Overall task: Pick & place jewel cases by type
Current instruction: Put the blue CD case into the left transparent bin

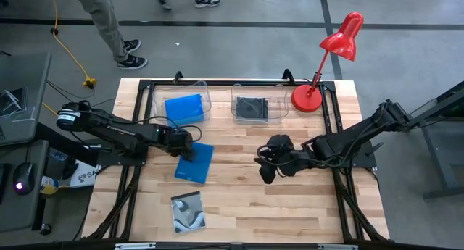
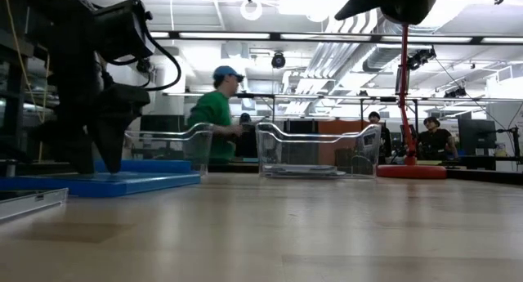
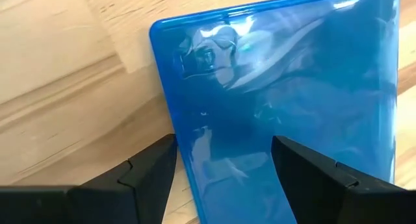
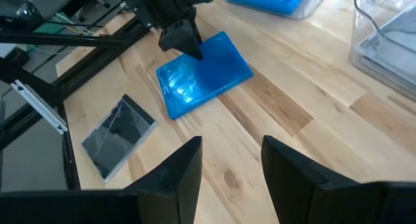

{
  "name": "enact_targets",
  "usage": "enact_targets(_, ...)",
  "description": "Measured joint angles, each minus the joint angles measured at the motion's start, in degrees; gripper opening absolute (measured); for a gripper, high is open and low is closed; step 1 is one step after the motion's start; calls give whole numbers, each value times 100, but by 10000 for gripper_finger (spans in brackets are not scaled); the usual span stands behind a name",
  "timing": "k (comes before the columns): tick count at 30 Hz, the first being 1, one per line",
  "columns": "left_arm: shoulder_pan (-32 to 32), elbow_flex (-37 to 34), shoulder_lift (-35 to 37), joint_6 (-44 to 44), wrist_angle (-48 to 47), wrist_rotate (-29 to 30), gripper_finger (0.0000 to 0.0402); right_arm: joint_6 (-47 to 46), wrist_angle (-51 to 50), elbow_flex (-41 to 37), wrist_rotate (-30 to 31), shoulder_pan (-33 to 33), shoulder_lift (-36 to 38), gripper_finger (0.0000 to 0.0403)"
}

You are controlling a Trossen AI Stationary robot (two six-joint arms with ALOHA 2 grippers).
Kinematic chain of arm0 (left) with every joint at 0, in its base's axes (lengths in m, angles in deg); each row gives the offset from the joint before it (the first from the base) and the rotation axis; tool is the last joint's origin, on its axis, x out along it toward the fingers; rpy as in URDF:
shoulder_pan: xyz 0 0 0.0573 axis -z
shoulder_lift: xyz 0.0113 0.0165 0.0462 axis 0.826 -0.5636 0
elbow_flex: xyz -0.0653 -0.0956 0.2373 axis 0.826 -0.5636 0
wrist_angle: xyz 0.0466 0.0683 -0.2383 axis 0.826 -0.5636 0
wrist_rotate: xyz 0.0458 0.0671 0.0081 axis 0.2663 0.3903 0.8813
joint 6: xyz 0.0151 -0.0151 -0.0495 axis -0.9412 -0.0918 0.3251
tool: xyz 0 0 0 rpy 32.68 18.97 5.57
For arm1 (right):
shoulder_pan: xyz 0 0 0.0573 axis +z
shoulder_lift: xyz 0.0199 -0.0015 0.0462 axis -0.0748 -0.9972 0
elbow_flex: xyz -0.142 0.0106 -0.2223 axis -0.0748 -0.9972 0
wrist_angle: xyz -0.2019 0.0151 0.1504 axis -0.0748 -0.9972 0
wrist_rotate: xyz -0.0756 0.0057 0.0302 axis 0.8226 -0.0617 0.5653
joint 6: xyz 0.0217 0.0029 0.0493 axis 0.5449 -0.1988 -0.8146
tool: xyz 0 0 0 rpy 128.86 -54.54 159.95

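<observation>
One bright blue jewel case [image 1: 196,164] [image 4: 205,74] lies flat on the wood left of the table's middle. My left gripper [image 1: 188,148] [image 3: 221,146] is open and points down at the case's far left end. One finger stands over the wood beside the case's edge [image 3: 172,120] and the other over its cover. A square black case with a silvery swirl cover [image 1: 188,211] [image 4: 117,136] lies flat near the table's near edge. My right gripper [image 1: 265,170] [image 4: 231,146] is open and hovers above bare wood right of the middle. My left gripper comes at the blue case from above, its open fingers astride the case's edge [image 3: 188,152]. In the low view a fingertip [image 2: 106,163] reaches down to the case's top. I cannot tell whether it touches. The case lies flat on the table.
Two clear tubs stand at the far edge: the left one [image 1: 205,90] holds a blue case [image 1: 183,107], the right one [image 1: 235,98] a black case [image 1: 251,109]. A red desk lamp [image 1: 307,98] stands at the far right. People move beyond the table.
</observation>
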Motion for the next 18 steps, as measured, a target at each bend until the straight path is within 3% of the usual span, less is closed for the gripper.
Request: enact_targets(18, -2, -4, -17, -455, 800, 2, 248, -1614, -524, -2, 471, 225, -162, 142)
